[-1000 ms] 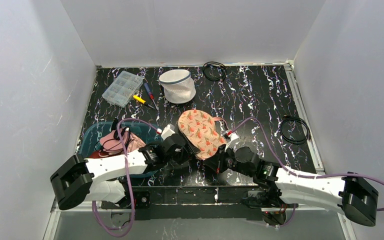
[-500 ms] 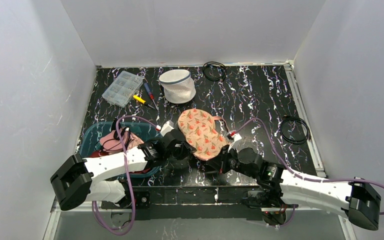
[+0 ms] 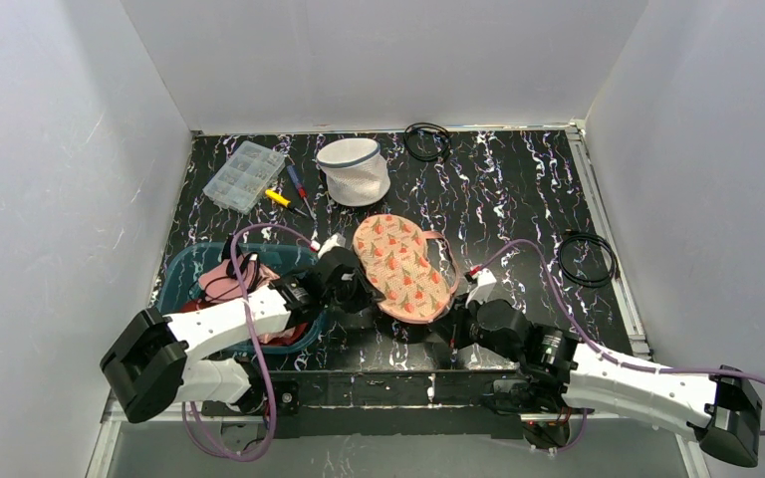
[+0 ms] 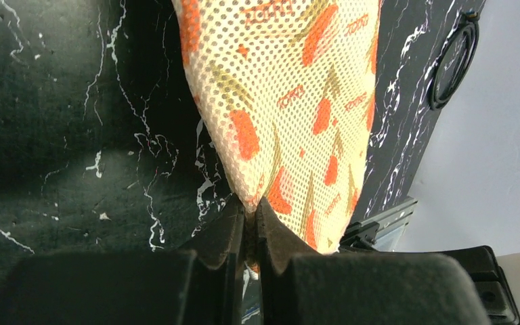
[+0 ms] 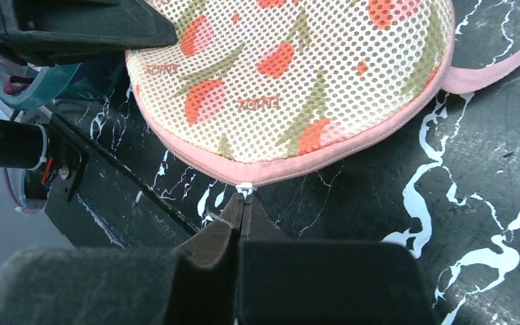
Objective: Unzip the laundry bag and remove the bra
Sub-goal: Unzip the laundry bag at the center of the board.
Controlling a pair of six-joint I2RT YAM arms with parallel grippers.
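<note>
Laundry bag, oval red-printed cream mesh (image 3: 401,267): left hand (image 4: 250,211) clamped edge as anchor; right hand (image 5: 242,208) pinched zipper pull (image 5: 244,189).

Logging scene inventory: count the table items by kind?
Mesh bags: 2 (white bag, patterned bag)
Cable coils: 2 (far coil, right coil)
Screwdrivers: 2 (yellow screwdriver, second screwdriver)
Parts organizer: 1
Blue basin: 1
Total: 8

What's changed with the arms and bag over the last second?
The right gripper, shut on the zipper pull, drew rightward and nearer along the rim of the patterned mesh laundry bag. The left gripper closed on the bag's mesh, shifting slightly left. The white drum bag stayed put.
</note>
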